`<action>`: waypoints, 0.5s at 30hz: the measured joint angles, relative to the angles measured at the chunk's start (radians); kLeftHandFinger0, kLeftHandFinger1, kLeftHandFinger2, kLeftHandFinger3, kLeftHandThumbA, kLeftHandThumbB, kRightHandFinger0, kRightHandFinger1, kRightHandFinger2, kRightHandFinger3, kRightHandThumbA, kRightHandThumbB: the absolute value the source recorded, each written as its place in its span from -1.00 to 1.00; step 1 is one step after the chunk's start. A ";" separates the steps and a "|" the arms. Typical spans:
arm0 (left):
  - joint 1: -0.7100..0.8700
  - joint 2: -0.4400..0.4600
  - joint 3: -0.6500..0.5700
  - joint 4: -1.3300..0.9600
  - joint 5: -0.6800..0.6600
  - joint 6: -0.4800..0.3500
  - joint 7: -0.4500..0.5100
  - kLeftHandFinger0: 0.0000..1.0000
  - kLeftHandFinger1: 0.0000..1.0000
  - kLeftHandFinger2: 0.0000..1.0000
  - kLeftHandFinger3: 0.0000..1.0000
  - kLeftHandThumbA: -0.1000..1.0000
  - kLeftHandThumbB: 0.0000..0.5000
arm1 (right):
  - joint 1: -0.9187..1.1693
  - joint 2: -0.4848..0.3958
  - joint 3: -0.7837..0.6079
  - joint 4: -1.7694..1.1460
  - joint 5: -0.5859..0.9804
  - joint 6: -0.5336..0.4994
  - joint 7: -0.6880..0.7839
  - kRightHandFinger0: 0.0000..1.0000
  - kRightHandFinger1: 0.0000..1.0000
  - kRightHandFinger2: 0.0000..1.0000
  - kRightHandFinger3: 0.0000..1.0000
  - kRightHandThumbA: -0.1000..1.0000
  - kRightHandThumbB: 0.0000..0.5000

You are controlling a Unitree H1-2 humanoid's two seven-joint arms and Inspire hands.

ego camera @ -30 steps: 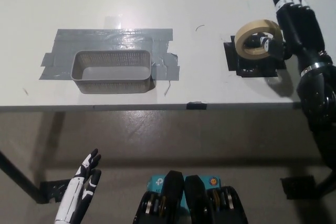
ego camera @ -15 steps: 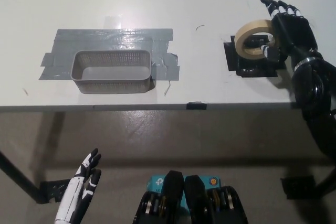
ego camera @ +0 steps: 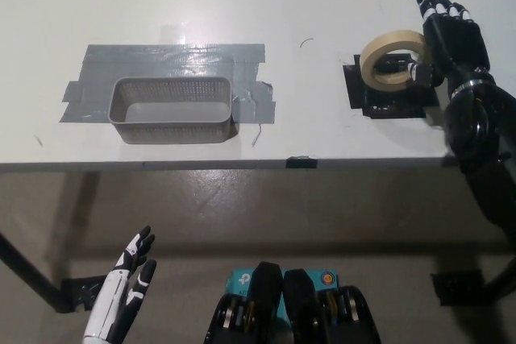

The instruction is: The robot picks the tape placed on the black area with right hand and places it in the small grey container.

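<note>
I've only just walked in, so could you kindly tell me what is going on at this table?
The robot's black right hand is at the beige roll of tape, which sits tilted on the black patch at the white table's right side. It is not gripping the roll. The small grey mesh container, standing on grey tape at the left, holds nothing. The white left hand rests open below the table edge.
</note>
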State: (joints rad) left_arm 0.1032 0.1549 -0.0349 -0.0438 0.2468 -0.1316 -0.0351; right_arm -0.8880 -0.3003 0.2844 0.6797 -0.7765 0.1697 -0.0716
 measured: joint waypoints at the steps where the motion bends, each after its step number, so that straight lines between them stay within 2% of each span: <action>1: 0.000 0.000 0.000 0.000 0.000 0.000 0.000 1.00 1.00 1.00 1.00 0.59 -0.40 | -0.005 0.003 0.000 0.010 0.001 0.000 -0.006 1.00 1.00 1.00 1.00 0.31 1.00; 6: -0.001 0.000 -0.001 -0.007 0.004 0.000 0.000 1.00 1.00 1.00 1.00 0.55 -0.48 | -0.020 0.024 0.002 0.057 0.004 -0.005 -0.031 1.00 1.00 1.00 1.00 0.30 1.00; 15: -0.013 0.003 -0.001 -0.009 0.009 -0.001 0.000 1.00 1.00 1.00 1.00 0.59 -0.44 | -0.066 0.054 0.016 0.208 0.017 -0.037 -0.075 1.00 1.00 1.00 1.00 0.31 1.00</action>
State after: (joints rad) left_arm 0.0903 0.1580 -0.0361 -0.0527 0.2560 -0.1326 -0.0351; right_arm -0.9544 -0.2462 0.3002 0.8878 -0.7594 0.1323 -0.1467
